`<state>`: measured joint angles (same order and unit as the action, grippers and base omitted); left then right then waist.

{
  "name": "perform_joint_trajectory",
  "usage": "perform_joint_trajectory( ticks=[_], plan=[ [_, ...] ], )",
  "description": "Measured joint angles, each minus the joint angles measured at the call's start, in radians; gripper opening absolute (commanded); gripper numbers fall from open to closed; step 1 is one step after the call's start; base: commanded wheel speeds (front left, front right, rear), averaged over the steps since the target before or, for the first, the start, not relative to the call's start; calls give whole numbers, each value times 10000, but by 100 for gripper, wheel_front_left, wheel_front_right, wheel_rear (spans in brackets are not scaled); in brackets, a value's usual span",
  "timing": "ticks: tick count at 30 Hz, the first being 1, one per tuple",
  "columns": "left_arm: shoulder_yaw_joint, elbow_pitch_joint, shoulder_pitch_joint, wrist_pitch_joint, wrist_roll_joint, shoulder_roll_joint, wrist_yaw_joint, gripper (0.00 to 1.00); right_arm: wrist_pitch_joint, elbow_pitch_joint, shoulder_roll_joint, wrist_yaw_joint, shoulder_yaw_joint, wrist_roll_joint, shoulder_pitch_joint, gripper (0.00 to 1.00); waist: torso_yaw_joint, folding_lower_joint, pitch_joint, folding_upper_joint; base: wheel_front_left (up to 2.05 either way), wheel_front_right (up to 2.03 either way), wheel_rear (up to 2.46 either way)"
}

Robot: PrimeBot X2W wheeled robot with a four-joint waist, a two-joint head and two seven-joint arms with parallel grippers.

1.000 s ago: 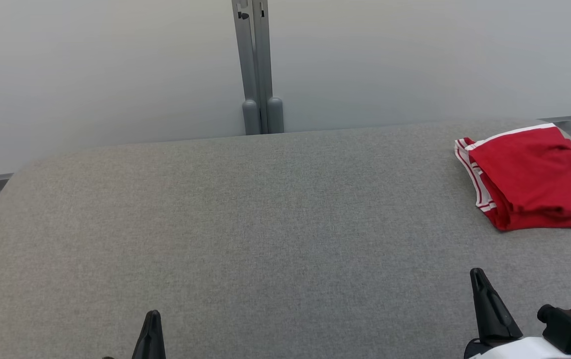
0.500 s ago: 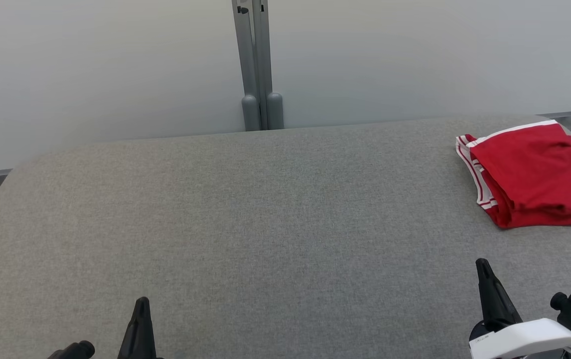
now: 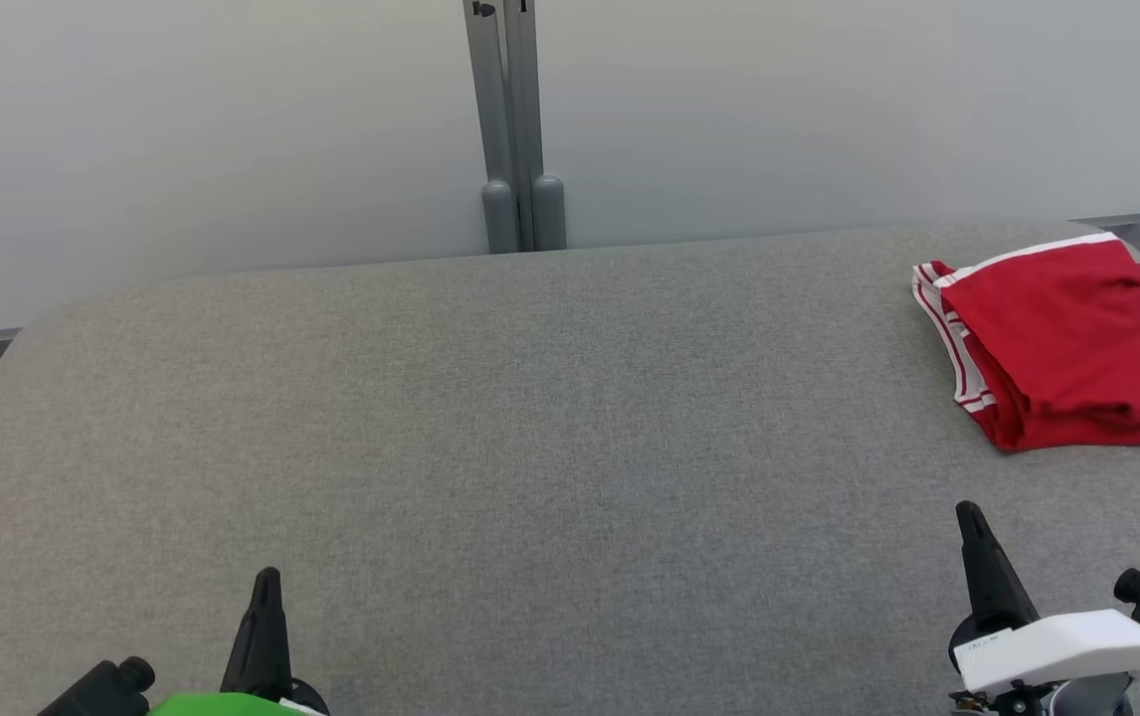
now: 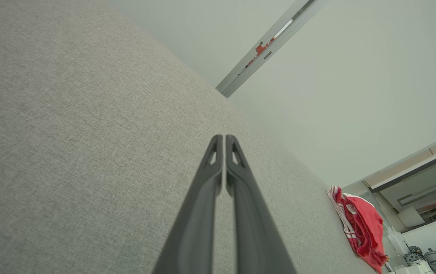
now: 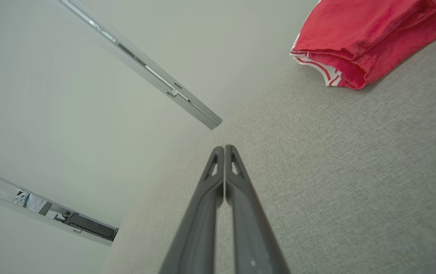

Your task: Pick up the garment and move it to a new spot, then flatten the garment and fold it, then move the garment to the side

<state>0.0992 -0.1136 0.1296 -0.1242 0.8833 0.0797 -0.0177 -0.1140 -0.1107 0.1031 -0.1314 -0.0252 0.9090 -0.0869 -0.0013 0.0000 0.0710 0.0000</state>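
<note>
Our left fingers and our right fingers have both come a little further up into the head view over the last second. The whole picture has also slid slightly as our head moved. The garment has kept its place on the desk.

We see a small label on the white casing behind the right fingers, but its print is too small to read. From the left wrist, red marks show on the grey post against the wall, too blurred to read.

The left fingers stand at the lower left, pressed together into one dark point with nothing between them, and the left wrist view shows the two tips meeting. The right fingers stand at the lower right, also closed and empty.

The garment is red with white stripes along one edge. It lies folded at the far right of the grey fabric desk, near the back edge. It is well apart from the left fingers. The right fingers are nearer, with the garment ahead of them and a little to the right. Neither pair of fingers touches it.
</note>
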Motion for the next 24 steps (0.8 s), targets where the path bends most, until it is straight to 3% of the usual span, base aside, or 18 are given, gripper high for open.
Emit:
perform_joint_trajectory(
  ticks=[24],
  plan=[
    [-543, -460, -800, 677, 2828, 48, -370, 0, 686, -481, -58, 2, 332, 2673, 665, 0, 4, 0, -212, 0, 0, 0, 0]
  ],
)
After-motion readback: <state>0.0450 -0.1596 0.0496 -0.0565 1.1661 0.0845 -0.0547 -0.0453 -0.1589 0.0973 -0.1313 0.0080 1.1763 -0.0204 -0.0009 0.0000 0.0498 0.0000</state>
